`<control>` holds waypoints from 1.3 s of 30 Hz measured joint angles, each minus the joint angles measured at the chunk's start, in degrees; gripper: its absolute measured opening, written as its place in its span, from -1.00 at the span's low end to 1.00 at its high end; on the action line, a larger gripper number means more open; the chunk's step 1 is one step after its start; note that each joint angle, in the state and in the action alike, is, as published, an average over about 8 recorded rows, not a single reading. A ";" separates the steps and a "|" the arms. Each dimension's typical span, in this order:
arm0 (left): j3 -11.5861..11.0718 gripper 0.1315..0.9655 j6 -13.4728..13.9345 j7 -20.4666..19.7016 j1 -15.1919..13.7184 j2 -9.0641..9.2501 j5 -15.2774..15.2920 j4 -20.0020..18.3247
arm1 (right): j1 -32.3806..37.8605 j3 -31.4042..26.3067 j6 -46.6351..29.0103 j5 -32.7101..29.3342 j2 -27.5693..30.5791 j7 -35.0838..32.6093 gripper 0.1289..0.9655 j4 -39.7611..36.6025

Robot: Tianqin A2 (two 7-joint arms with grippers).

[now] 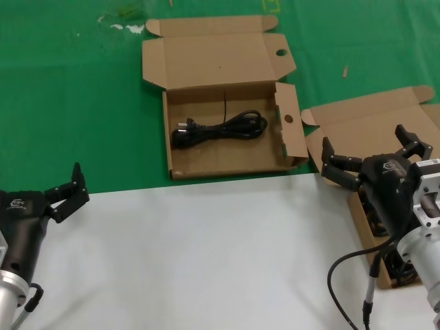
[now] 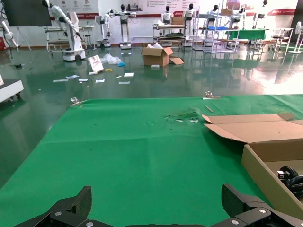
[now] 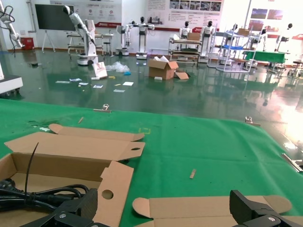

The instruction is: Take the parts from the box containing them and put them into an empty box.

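Observation:
One coiled black power cable (image 1: pixel 220 127) lies in the square-set cardboard box (image 1: pixel 227 168) at the middle; it also shows in the right wrist view (image 3: pixel 28 194). The diagonal box (image 1: pixel 371 124) stands at the right, and dark cable bundles (image 1: pixel 395 269) inside it are mostly hidden under my right arm. My right gripper (image 1: pixel 371 155) hovers open and empty over that box's lid, which lies between the fingers in the right wrist view. My left gripper (image 1: pixel 65 191) is open and empty at the lower left, away from both boxes.
A white sheet (image 1: pixel 206 261) covers the near table and the green mat (image 1: pixel 69 103) the far part. The square box's lid (image 1: pixel 213 55) lies open towards the back. Small scraps (image 1: pixel 345 71) lie on the mat.

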 joint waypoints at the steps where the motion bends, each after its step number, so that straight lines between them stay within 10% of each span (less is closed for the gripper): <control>1: 0.00 1.00 0.00 0.00 0.00 0.00 0.00 0.00 | 0.00 0.00 0.00 0.00 0.00 0.00 1.00 0.00; 39: 0.00 1.00 0.00 0.00 0.00 0.00 0.00 0.00 | 0.00 0.00 0.00 0.00 0.00 0.00 1.00 0.00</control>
